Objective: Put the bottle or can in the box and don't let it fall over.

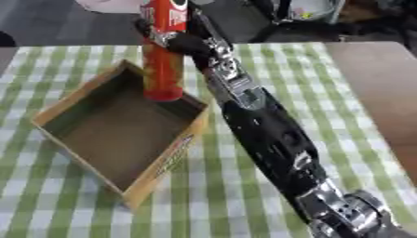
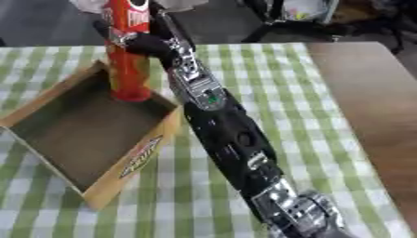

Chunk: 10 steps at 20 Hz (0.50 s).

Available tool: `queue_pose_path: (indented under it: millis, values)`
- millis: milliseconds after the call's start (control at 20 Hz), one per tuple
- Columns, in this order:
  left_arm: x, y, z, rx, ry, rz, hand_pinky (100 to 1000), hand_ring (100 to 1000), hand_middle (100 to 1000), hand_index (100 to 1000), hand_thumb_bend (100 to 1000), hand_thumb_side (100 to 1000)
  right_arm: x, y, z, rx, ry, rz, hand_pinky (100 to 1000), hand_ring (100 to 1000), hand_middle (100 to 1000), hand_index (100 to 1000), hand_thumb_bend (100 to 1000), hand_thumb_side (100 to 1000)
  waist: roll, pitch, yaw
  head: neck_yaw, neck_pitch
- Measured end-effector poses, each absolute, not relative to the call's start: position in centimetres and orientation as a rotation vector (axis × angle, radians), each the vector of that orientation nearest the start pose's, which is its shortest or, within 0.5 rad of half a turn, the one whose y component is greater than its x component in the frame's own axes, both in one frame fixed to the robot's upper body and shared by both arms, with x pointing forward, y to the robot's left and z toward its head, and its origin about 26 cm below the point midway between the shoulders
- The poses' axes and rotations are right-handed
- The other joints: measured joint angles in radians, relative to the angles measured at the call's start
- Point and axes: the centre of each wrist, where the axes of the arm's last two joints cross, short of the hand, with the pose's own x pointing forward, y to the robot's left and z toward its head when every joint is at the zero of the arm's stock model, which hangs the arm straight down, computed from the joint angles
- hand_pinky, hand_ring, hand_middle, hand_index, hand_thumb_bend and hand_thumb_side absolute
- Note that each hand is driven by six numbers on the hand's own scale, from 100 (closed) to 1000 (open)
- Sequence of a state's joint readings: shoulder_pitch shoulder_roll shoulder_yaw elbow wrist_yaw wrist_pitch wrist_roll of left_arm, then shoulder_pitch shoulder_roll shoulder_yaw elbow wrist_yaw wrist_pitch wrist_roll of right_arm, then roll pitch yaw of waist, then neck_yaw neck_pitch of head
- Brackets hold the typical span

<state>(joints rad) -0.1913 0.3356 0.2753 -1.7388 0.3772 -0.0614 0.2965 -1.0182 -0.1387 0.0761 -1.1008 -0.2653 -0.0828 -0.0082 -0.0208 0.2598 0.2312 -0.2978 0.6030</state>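
Your right hand (image 1: pixel 175 39) is clamped around the tall red can (image 1: pixel 163 69) held above the box (image 1: pixel 122 135); release crookedly and it topples over the wall.

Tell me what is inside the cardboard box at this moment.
The tall red can is still held above the cardboard box, with the right hand curled round it. The box floor is bare. The can's base is clear of the floor.
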Motion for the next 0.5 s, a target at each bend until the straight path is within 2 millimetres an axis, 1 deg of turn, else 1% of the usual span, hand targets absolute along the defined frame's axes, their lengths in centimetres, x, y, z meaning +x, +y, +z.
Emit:
queue_pose_path:
  millis: [50, 100, 150, 200, 250, 300, 350, 400, 500]
  values:
    - [30.6, 36.5, 13.2, 0.262, -2.025, 0.455, 1000, 613, 836, 744, 107, 679, 46.6, -13.9, 23.4, 0.341, -2.098, 0.28, 650, 1000, 1000, 774, 580, 100, -0.001, 0.001, 0.0, 0.0, 0.0]
    - [30.6, 36.5, 13.2, 0.264, -2.024, 0.458, 1000, 614, 837, 745, 109, 680, 46.6, -13.9, 23.2, 0.351, -2.098, 0.299, 696, 1000, 1000, 867, 547, 110, -0.001, 0.002, 0.0, 0.0, 0.0]
    - [30.6, 36.5, 13.2, 0.265, -2.024, 0.461, 1000, 614, 837, 746, 110, 680, 46.7, -13.8, 23.1, 0.356, -2.099, 0.323, 747, 1000, 1000, 963, 499, 344, -0.001, 0.002, -0.001, 0.0, 0.0]
    - [30.6, 36.5, 13.2, 0.267, -2.024, 0.464, 1000, 614, 838, 746, 108, 680, 46.7, -13.7, 22.9, 0.358, -2.098, 0.353, 783, 1000, 1000, 1000, 501, 465, -0.001, 0.002, -0.002, 0.0, 0.0]
    - [30.6, 36.5, 13.2, 0.268, -2.024, 0.466, 1000, 614, 838, 746, 108, 681, 46.7, -13.7, 22.8, 0.357, -2.097, 0.386, 821, 1000, 1000, 1000, 511, 586, -0.001, 0.002, -0.003, 0.0, 0.0]
    - [30.6, 36.5, 13.2, 0.27, -2.023, 0.468, 1000, 614, 838, 746, 108, 681, 46.7, -13.6, 22.6, 0.351, -2.093, 0.423, 829, 1000, 1000, 1000, 513, 605, -0.002, 0.003, -0.004, 0.001, 0.0]
    - [30.6, 36.5, 13.2, 0.271, -2.022, 0.47, 1000, 613, 838, 746, 109, 682, 46.7, -13.6, 22.5, 0.346, -2.091, 0.459, 849, 1000, 1000, 1000, 526, 687, -0.002, 0.003, -0.005, 0.001, 0.0]
    - [30.6, 36.5, 13.2, 0.273, -2.021, 0.472, 1000, 613, 838, 746, 109, 682, 46.7, -13.6, 22.4, 0.34, -2.087, 0.492, 852, 1000, 1000, 1000, 531, 711, -0.002, 0.003, -0.006, 0.001, 0.0]
    - [30.6, 36.5, 13.3, 0.275, -2.021, 0.475, 1000, 613, 838, 746, 109, 682, 46.8, -13.7, 22.2, 0.324, -2.079, 0.555, 851, 1000, 1000, 1000, 533, 717, -0.001, 0.004, -0.01, 0.002, 0.0]
